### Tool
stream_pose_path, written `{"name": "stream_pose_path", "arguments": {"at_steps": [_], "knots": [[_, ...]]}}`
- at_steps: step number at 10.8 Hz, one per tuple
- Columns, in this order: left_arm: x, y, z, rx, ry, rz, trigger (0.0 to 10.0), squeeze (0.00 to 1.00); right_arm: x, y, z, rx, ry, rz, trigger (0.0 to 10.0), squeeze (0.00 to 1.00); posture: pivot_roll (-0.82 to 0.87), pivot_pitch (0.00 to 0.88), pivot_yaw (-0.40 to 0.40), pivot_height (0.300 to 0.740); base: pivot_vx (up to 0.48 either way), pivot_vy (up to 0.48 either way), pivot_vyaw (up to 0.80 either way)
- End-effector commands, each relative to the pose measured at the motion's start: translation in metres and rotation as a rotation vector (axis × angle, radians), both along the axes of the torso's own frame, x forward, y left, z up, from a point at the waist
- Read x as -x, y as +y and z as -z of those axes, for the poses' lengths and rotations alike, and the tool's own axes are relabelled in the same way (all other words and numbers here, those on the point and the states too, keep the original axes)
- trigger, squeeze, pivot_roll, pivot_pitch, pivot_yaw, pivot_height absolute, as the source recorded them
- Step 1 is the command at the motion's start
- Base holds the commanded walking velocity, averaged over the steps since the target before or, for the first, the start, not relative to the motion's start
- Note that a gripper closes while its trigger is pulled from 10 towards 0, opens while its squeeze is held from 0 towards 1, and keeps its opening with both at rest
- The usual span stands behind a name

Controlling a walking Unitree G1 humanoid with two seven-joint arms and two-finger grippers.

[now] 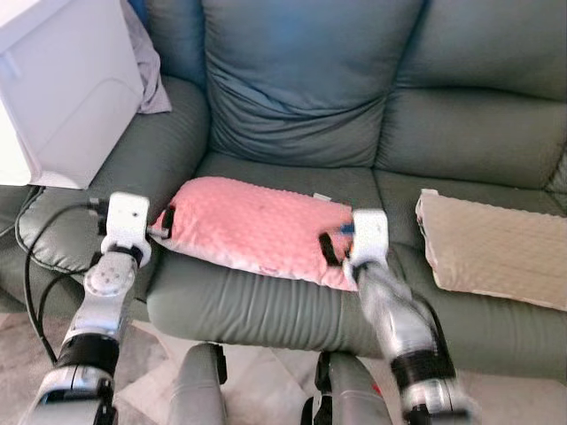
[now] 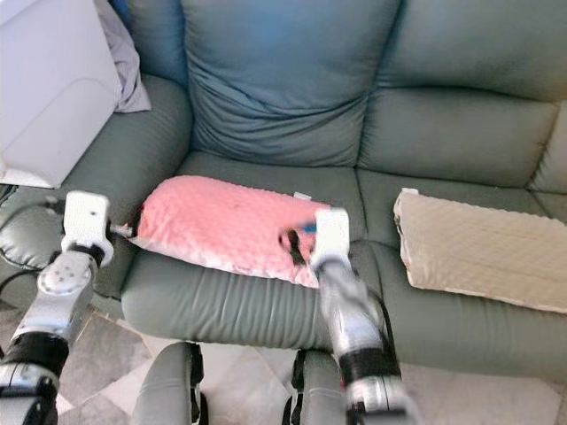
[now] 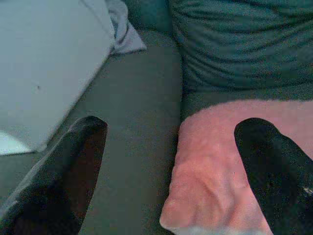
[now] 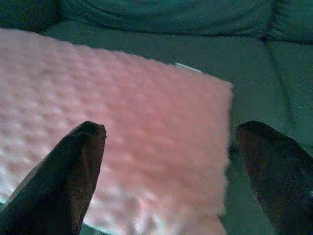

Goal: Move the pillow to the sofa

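Two grippers flank your pink pillow (image 1: 252,230): the left gripper (image 1: 164,221) and right gripper (image 1: 335,243) each have their fingers spread wide at opposite ends of it. You see the pillow lying on the green sofa (image 1: 292,97) seat, a beige cushion (image 1: 496,248) well apart, a white box (image 1: 62,88) on the armrest.

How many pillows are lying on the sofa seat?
2: the pink pillow lies on the left seat between both open grippers, and the beige pillow lies on the seat to its right. Others may be hidden.
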State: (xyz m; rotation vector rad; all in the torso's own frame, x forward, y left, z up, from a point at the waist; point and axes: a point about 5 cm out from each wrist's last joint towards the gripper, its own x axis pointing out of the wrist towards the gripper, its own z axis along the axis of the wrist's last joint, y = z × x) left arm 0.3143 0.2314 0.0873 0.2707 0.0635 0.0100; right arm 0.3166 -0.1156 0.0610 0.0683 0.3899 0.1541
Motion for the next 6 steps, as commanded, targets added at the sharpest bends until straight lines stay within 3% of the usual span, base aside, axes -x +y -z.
{"name": "stream_pose_path", "arguments": {"at_steps": [1, 3, 6], "knots": [[0.004, -0.003, 0.002, 0.011, 0.012, 0.018, 10.0, 0.0, -0.001, -0.004, 0.006, -0.028, 0.052, -0.003, 10.0, 1.0, 0.02, 0.0, -0.038, 0.638, 0.0, 0.0, 0.0], [0.014, -0.007, -0.003, 0.027, 0.016, 0.051, 10.0, 0.0, -0.004, 0.001, 0.014, -0.062, 0.143, -0.121, 10.0, 1.0, 0.05, 0.0, -0.045, 0.638, 0.0, 0.0, 0.0], [0.029, -0.001, -0.005, 0.008, 0.047, 0.071, 10.0, 0.0, 0.01, 0.007, 0.036, -0.091, 0.295, -0.199, 10.0, 1.0, 0.06, 0.0, -0.052, 0.638, 0.0, 0.0, 0.0]]}}
